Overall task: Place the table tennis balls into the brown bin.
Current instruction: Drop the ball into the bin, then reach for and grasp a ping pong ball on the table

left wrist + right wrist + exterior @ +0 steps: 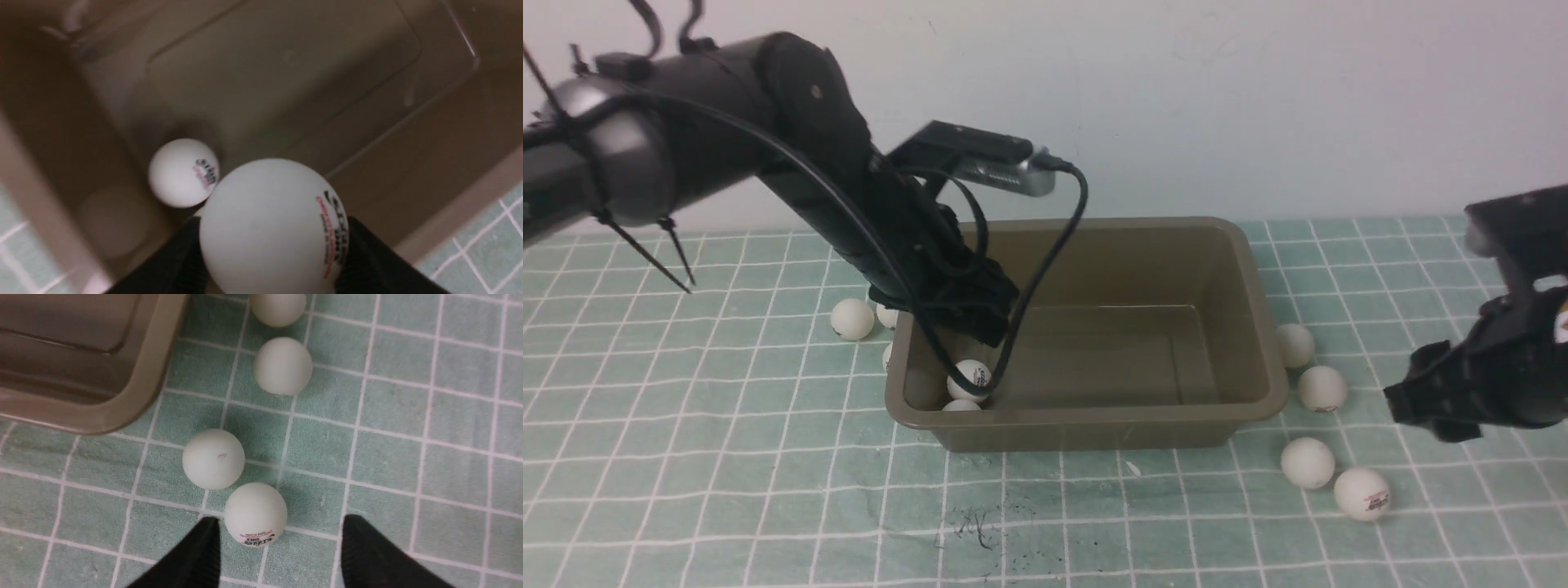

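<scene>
Left wrist view: a presumably light, slick table tennis ball (261,245) is held across its middle by the left gripper (273,222) over the brown bin (286,81), while the right gripper (282,520) is spread empty above loose balls (213,458) at the bin's four o'clock.

The left arm (792,139) is built of chunky matte-black segments with a small round screw (815,92). Its rounded silver-grey joint housing (613,155) is cinched with black zip ties (674,253) whose tails stick out. A flat black-and-silver camera (988,159) sits near its wrist, trailing a looping black cable (1066,237). The right arm (1511,359) is blocky and black. The right gripper (282,517) has tapering black fingers (192,559) with fine ribbing.
</scene>
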{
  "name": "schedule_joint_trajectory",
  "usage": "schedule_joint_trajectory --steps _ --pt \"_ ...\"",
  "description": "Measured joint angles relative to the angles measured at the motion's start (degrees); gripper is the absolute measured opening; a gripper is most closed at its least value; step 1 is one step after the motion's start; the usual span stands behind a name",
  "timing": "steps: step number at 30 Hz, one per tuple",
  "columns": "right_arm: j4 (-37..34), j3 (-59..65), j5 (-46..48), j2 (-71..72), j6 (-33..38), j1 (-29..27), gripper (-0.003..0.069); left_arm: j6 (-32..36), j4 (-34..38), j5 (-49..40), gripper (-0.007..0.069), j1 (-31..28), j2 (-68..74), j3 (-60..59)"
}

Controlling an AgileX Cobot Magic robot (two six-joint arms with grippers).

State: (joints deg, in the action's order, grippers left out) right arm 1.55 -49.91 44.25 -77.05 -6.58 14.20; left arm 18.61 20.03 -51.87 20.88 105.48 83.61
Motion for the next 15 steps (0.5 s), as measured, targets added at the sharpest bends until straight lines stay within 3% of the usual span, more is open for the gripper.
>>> schedule_joint_trajectory --steps 5,9,10,11,13,15 --pt "-1.55 0.0 -1.49 -10.29 0.0 0.0 0.0528 -4.08 -3.88 -1.87 0.0598 0.17 1.74 2.71" --pt "-1.87 0.0 -2.52 -16.32 0.0 0.0 0.0538 -10.51 -12.08 -5.53 0.0565 -2.15 0.84 7.9" --pt "-1.97 0.0 -3.69 -18.65 0.0 0.0 0.0522 -13.93 -16.65 -7.3 0.0447 -4.9 0.22 10.46" --pt "-2.13 0.0 -4.1 -19.5 0.0 0.0 0.0505 -14.53 -17.92 -7.7 0.0398 -6.24 0.13 11.06" --pt "-2.62 0.0 -4.38 -21.21 0.21 0.0 0.0437 -15.31 -19.71 -8.0 0.0207 -9.34 -0.09 12.06" --pt "-2.79 0.0 -3.73 -21.9 1.12 0.0 0.0351 -15.07 -20.03 -7.82 0.0089 -11.92 -0.01 12.19"
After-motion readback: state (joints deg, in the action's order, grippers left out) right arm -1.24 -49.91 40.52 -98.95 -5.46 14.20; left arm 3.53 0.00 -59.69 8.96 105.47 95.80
